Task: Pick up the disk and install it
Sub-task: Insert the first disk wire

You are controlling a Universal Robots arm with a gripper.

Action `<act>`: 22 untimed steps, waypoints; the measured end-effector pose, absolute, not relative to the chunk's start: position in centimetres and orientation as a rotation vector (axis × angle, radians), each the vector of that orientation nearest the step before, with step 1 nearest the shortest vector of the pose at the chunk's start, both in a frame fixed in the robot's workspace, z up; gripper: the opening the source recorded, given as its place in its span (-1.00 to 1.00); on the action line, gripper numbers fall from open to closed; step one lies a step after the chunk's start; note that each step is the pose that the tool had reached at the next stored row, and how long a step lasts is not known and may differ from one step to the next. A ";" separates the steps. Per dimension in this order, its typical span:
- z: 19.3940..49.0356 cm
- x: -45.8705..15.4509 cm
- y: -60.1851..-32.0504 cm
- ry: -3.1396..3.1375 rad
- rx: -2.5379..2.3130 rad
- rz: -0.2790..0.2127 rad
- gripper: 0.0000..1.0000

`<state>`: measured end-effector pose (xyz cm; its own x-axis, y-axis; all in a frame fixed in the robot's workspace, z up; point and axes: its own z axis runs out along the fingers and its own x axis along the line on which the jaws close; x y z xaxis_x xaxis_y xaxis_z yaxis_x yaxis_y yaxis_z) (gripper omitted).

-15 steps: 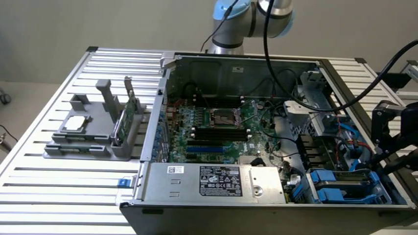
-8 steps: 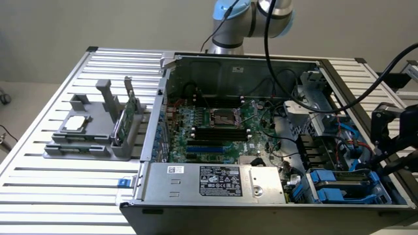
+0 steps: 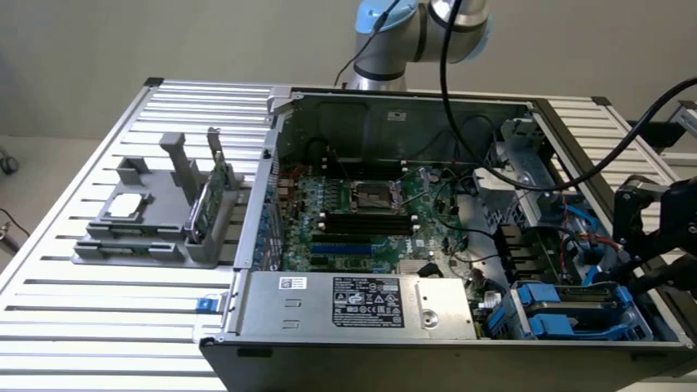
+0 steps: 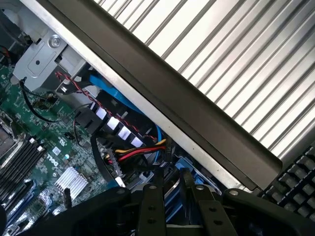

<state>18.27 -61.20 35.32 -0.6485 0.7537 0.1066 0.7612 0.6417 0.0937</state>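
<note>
One disk (image 3: 572, 298), in its blue carrier, lies low in the drive bay (image 3: 629, 325) at the corner of the open computer case (image 3: 381, 110), on the exterior view's right, where I judge it belongs. I have the claw (image 3: 637, 271) hanging right over it, beside the red-and-yellow cables (image 4: 140, 151); whether it grips the disk or stands free I cannot tell. Across the counter (image 3: 65, 327), the grey holder (image 3: 153, 237) props its green card (image 3: 212, 196) upright for reach.
</note>
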 end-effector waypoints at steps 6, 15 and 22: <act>34.9 18.7 -61.1 -2.780 -1.295 -0.201 -0.45; 34.3 19.0 -60.5 -2.757 -1.300 -0.196 -0.45; 33.9 19.3 -60.2 -2.735 -1.310 -0.185 -0.45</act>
<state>19.26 -60.23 33.94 -0.6236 0.7681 0.1453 0.7807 0.6216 0.0648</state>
